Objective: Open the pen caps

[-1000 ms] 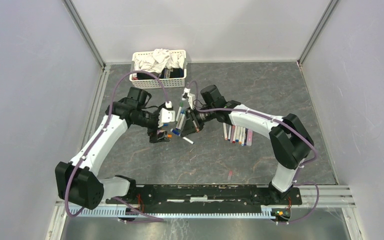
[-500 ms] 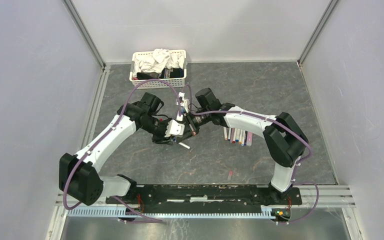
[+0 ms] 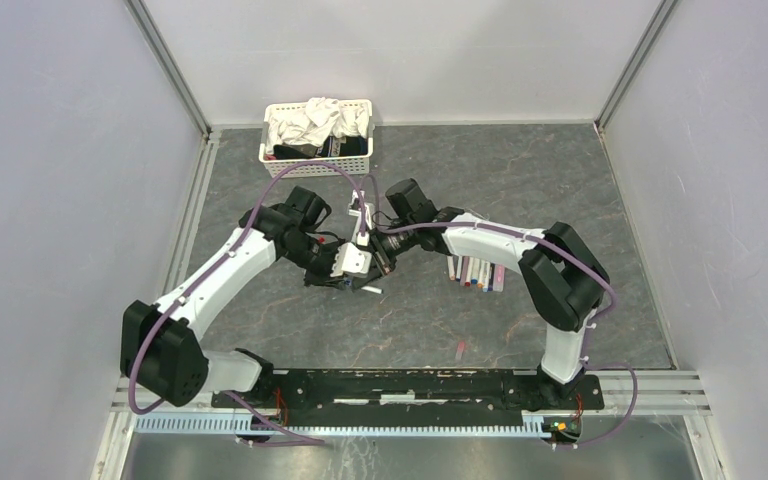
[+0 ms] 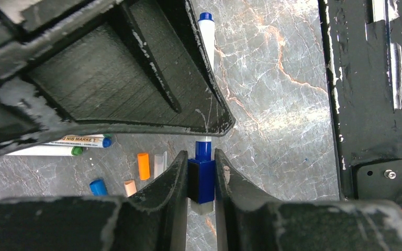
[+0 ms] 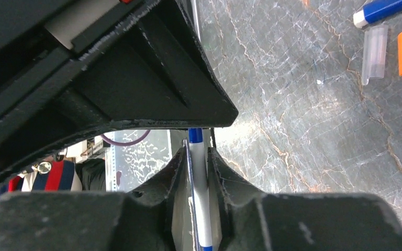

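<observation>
Nearby lie loose caps (image 4: 143,166); left hand (image 4: 200,158) clamps blue cap (image 4: 201,183); right hand (image 5: 196,151) around pen (image 5: 199,198), grip unclear.

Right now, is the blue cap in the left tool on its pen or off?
On, as far as visible: the blue cap, pinched by the left tool, sits against the pen at its blue collar with no gap.

A robot lab cell: plain white walls (image 3: 60,200), aluminium framing (image 3: 170,70), stone-look tabletop (image 3: 520,180).

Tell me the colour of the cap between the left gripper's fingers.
The cap is blue, clearest in the left wrist view.
</observation>
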